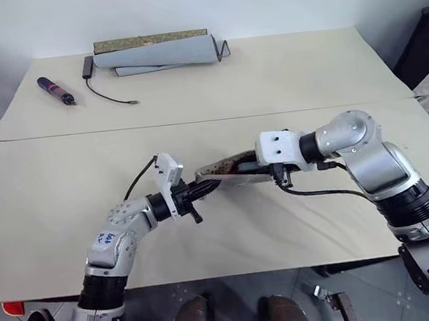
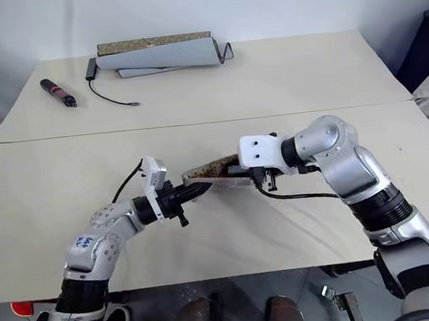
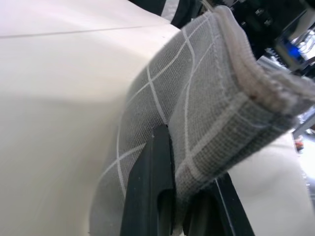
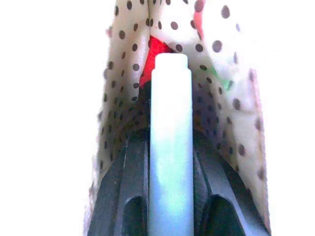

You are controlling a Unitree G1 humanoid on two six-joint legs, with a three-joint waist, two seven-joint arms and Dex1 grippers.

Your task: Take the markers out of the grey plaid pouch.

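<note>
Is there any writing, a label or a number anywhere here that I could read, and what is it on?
Blue handwritten marks on a white sticker on the left arm: too small and blurred to read.
Grey plaid pouch: only white grid lines, no text.
Pale marker held in the right gripper: no print visible.
Black-and-red tool on the far table: no legible label.
So nothing here can be read.

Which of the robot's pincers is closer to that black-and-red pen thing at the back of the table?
Left. The left pincer sits on the pen tool's side, gripping the grey plaid pouch; the right pincer is farther across.
</note>
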